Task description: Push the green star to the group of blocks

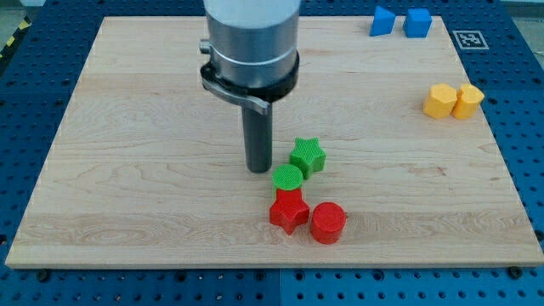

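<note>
No pincer fitted. My tip [257, 169] sits just left of green star [308, 156], which apparently touches green cylinder [287, 178]; final nudge pending.

The wooden counter [127, 170] carries a green star [308, 156], green cylinder [287, 178], red star [288, 210], red cylinder [328, 223], two blue blocks [399, 21] and two yellow blocks [453, 100].

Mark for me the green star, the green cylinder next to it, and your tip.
green star [308, 156], camera view, on its top face.
green cylinder [287, 178], camera view, on its round top face.
my tip [257, 169], camera view, at the rod's very end, just left of both green blocks.
</note>
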Motion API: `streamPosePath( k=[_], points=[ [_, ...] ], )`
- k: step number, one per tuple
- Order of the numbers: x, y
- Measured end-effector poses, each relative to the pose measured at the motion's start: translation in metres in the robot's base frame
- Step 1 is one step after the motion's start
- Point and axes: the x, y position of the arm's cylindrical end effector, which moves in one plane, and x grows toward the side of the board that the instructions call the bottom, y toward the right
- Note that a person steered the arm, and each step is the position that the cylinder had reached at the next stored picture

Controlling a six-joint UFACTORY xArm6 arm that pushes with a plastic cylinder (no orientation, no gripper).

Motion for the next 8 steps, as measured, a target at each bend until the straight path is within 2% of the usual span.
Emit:
streamPosePath(
  k=[1, 3, 4, 5, 7, 8],
  points=[
    [-0.009, 0.013],
    [0.016, 0.033],
    [0.007, 0.019],
    [-0.026, 0.017],
    [-0.029, 0.089],
    [-0.01, 0.097]
  ],
)
